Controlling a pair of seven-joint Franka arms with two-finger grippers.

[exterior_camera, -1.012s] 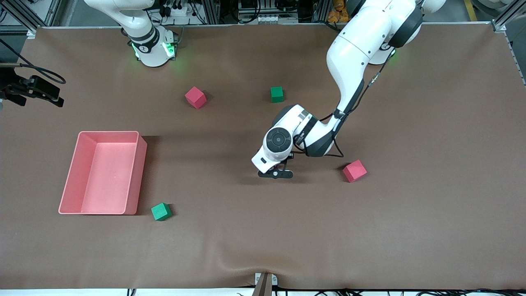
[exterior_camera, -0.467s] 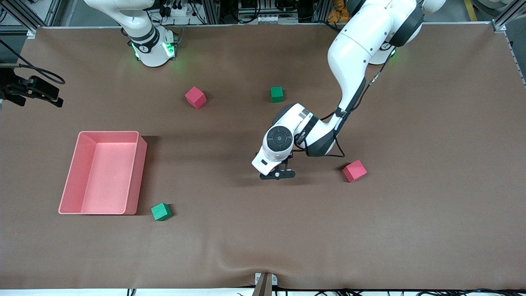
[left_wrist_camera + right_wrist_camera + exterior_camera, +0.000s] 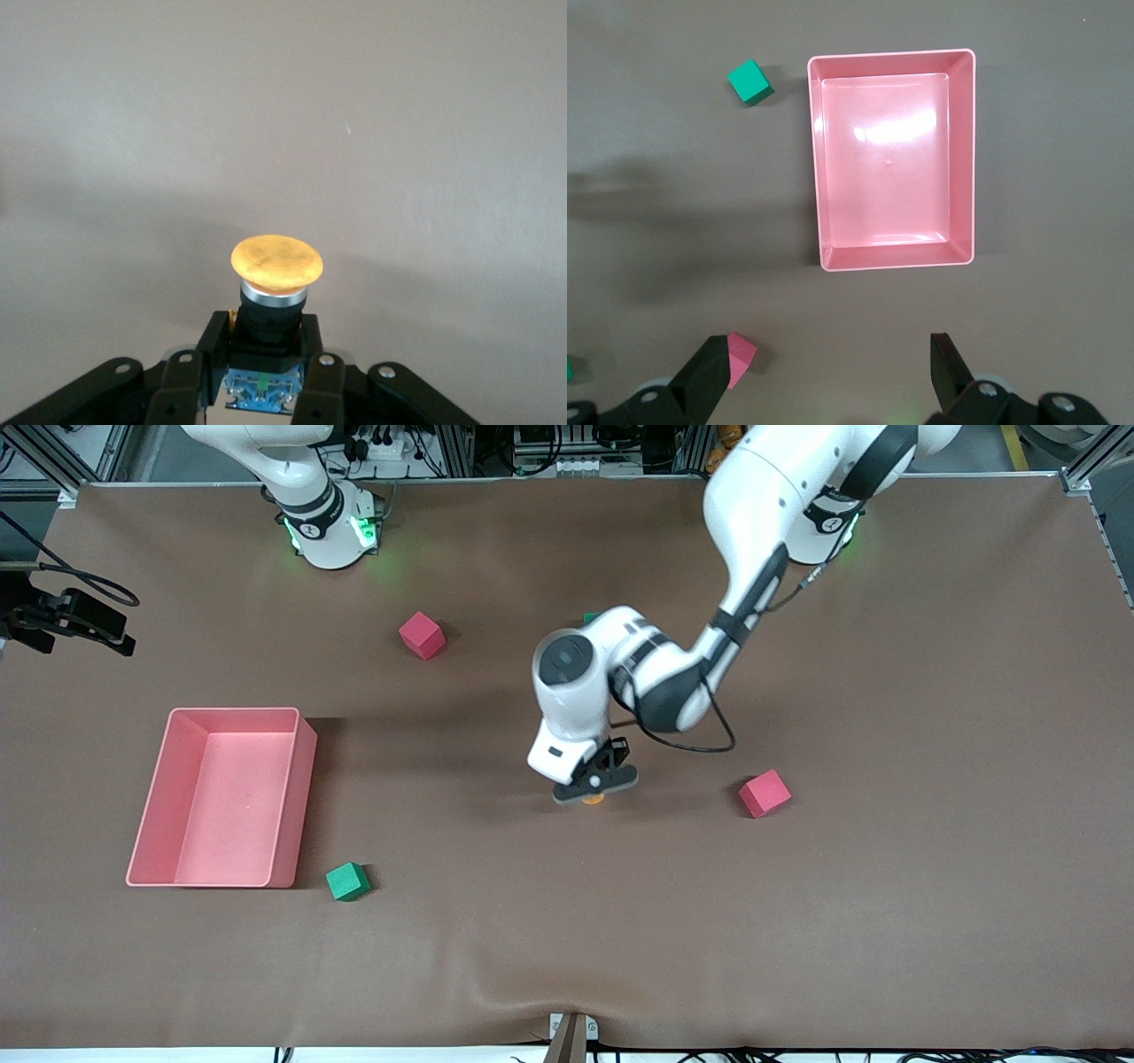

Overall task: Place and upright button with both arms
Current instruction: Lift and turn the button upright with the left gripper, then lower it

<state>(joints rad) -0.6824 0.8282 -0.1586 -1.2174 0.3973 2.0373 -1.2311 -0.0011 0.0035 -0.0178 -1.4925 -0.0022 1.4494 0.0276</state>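
My left gripper (image 3: 595, 786) is shut on the button, over the middle of the table. In the front view only the orange cap (image 3: 592, 799) peeks out under the fingers. In the left wrist view the button (image 3: 275, 301) sits between the two black fingers (image 3: 211, 350), which clamp its black body. Its round orange cap points away from the wrist and its bluish end faces the palm. My right gripper (image 3: 828, 354) is open and empty, high above the table near the pink bin (image 3: 816, 159). The right arm waits.
The pink bin (image 3: 299, 797) lies toward the right arm's end, with a green cube (image 3: 347, 881) beside its nearer corner. One red cube (image 3: 765, 793) lies beside the left gripper and another (image 3: 421, 635) nearer the bases. A second green cube (image 3: 592, 615) is mostly hidden by the left arm.
The left arm's wrist has risen and turned, and the forearm has swung toward the bases. The orange cap now shows under the gripper. The right arm has not moved.
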